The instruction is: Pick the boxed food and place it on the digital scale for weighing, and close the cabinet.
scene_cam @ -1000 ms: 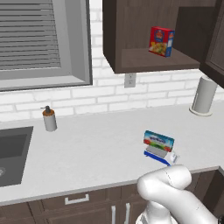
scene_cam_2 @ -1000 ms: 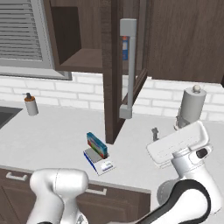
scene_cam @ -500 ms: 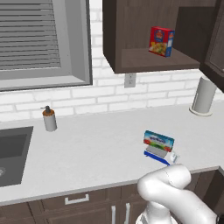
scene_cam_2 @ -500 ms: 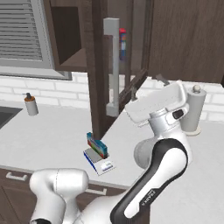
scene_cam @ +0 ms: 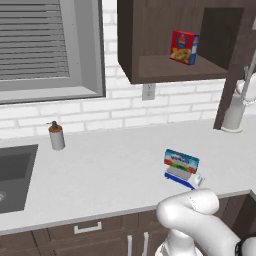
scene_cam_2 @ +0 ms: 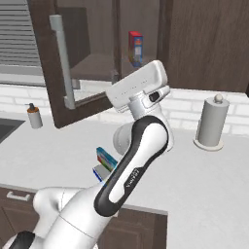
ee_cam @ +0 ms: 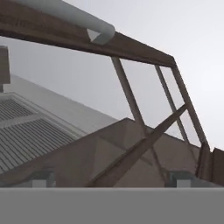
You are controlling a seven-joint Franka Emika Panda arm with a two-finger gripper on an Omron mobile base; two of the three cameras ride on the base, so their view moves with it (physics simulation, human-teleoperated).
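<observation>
In the hand view the two finger tips point(ee_cam: 41, 178) stand far apart at the bottom edge with nothing between them, so the gripper point(ee_cam: 109, 180) is wide open and holds nothing. Just ahead of it lies the cabinet point(scene_cam_2: 194, 44) door edge with its silver bar handle point(ee_cam: 70, 15); whether a finger touches the door cannot be told. In the right base view the hand is raised beside the open door point(scene_cam_2: 63, 68), and its fingers are hidden by the hand's white body. The boxed food point(scene_cam: 181, 161) stands on the digital scale point(scene_cam: 184, 177) on the white counter point(scene_cam: 100, 175), partly hidden by the arm in the right base view. A red box point(scene_cam: 184, 47) sits on the cabinet shelf. The paper towel roll point(scene_cam_2: 211, 122) stands near the wall, cut off behind the door in the left base view.
</observation>
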